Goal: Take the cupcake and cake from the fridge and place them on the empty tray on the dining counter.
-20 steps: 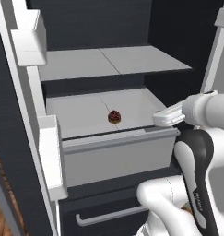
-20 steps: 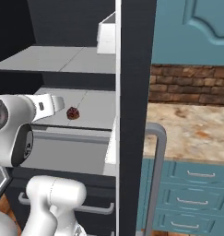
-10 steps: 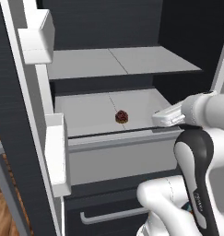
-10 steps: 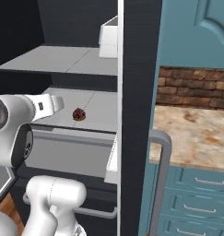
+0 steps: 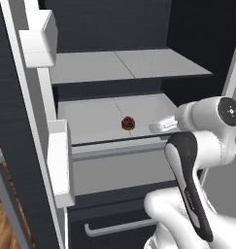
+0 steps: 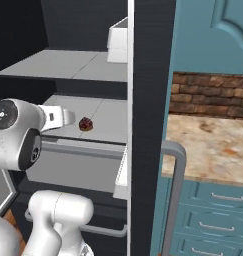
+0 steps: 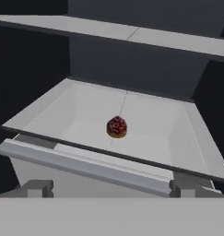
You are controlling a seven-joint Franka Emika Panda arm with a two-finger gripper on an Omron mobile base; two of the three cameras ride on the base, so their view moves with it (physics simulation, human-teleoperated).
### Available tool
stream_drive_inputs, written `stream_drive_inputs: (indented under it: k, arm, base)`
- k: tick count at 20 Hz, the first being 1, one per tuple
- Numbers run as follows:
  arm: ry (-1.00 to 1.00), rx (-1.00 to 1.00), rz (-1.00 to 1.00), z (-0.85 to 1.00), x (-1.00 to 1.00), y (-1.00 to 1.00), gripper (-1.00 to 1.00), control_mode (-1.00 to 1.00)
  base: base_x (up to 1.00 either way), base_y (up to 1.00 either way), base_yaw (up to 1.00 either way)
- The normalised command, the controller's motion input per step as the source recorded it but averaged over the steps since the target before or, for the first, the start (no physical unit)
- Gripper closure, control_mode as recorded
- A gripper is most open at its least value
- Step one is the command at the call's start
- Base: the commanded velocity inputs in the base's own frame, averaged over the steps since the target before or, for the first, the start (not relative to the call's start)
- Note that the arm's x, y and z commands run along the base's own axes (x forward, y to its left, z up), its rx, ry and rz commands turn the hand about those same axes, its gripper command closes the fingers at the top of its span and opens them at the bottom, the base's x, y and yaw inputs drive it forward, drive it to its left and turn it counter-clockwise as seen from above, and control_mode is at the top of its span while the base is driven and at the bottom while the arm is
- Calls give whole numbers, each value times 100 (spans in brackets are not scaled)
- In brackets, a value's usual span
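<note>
Facing the cake in the fridge, gripper (fingers wide apart, empty).

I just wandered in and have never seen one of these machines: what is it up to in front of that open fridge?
A white robot arm is reaching into the open fridge. A small dark brown cake sits alone on a light grey shelf, and the arm's end effector is pointed straight at it from the front, open and short of the shelf edge. Nothing is held. Off to the right lies a beige marble counter.
</note>
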Motion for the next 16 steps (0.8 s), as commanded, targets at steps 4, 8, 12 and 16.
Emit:
stream_drive_inputs:
  k: [4, 8, 12, 16]
  arm:
    - [5, 5, -12, -23, 18, 0, -100, -100]
    - [12, 13, -8, -1, 58, 0, -100, -100]
    - [17, 8, 0, -17, 66, 0, -100, -100]
    - [23, 2, 0, -36, 67, 0, -100, -100]
  base:
    - [0, 0, 0]
    - [0, 0, 0]
    - [0, 0, 0]
    - [0, 0, 0]
